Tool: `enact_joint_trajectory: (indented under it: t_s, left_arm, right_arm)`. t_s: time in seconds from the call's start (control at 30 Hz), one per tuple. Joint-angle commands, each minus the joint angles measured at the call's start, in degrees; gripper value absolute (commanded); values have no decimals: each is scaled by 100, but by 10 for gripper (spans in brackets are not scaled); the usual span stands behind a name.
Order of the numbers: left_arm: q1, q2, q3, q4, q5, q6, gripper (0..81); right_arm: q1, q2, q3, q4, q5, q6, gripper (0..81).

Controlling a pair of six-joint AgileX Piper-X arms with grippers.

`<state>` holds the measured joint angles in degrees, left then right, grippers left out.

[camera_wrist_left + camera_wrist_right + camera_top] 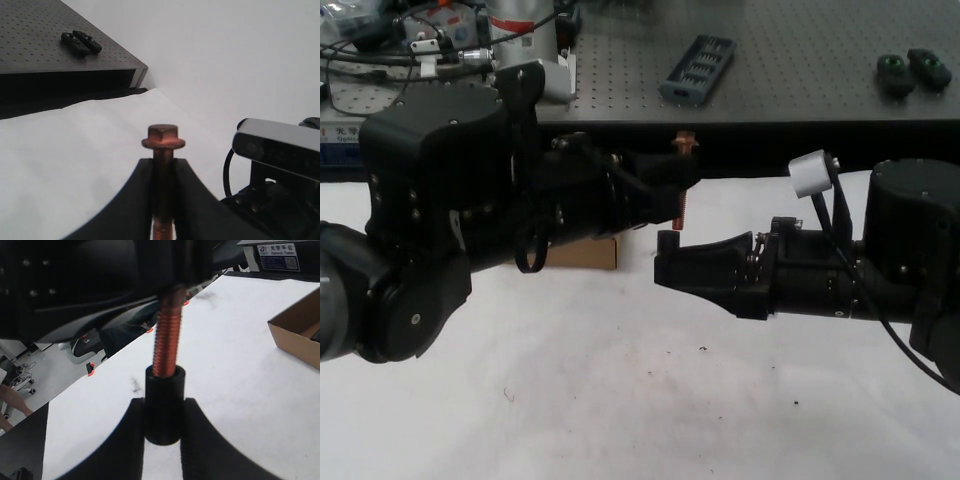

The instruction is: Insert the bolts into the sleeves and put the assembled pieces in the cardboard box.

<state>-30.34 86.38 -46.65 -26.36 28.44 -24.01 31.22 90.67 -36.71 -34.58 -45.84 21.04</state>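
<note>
The left arm [430, 200] and right arm [910, 250] are stretched level toward each other. The left gripper [682, 190] is clamped on a bolt [163, 145], and the right gripper [666, 255] on a sleeve [164, 405].

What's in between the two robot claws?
The copper bolt. In the high view it runs from the left gripper down to the black sleeve held by the right gripper.

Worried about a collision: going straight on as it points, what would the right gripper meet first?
Probably the left arm's wrist, just beyond the bolt and sleeve; depth is unclear.
</note>
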Motion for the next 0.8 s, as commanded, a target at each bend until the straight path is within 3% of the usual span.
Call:
enact_joint_trajectory:
  t_s: [0.0,0.77]
  left_arm:
    - [-16,-17,-64,-70,37,85,6]
    - [-16,-17,-64,-282,-400,221,6]
  right_arm:
    - [-99,5,-20,-97,28,76,54]
    - [-173,5,-14,50,-75,168,54]
